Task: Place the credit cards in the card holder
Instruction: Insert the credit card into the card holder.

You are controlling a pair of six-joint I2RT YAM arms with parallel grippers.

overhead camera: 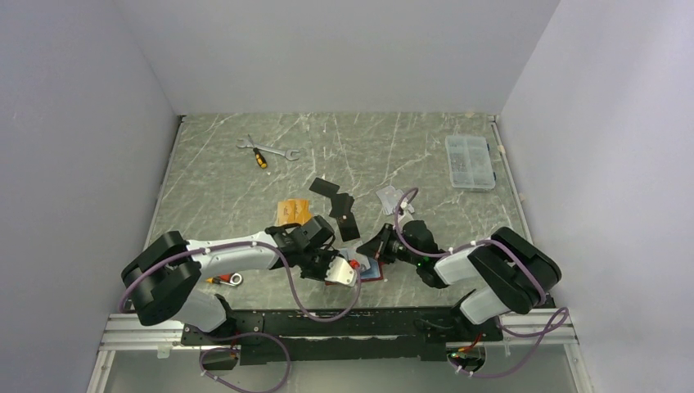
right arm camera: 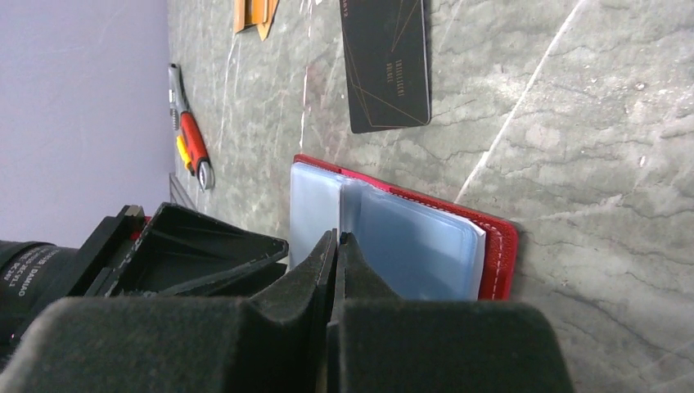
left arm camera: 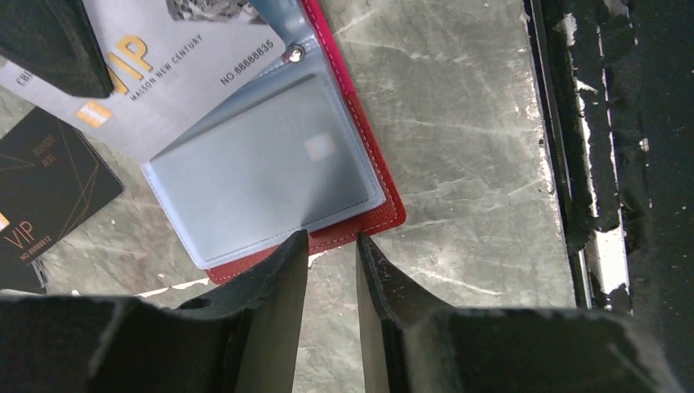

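Observation:
The dark-red card holder (left arm camera: pixel 391 214) lies open near the table's front edge, its clear sleeves (left arm camera: pixel 270 172) facing up. A silver-grey credit card (left arm camera: pixel 180 70) slants with one end at the sleeves. My right gripper (right arm camera: pixel 337 237) is shut on that card, and one of its fingers (left arm camera: pixel 49 41) covers the card's far corner. My left gripper (left arm camera: pixel 333 241) is open with only table between its fingers; its tips sit at the holder's near red edge. A black card (left arm camera: pixel 49 196) lies beside the holder. Orange cards (overhead camera: pixel 293 213) and further black cards (overhead camera: pixel 323 187) lie behind it.
A clear compartment box (overhead camera: pixel 469 161) stands at the back right. A wrench (overhead camera: pixel 280 152) and a screwdriver (overhead camera: pixel 258 157) lie at the back left. A red-handled tool (overhead camera: pixel 225 280) lies by my left arm. The black front rail (left arm camera: pixel 573 164) runs close to the holder.

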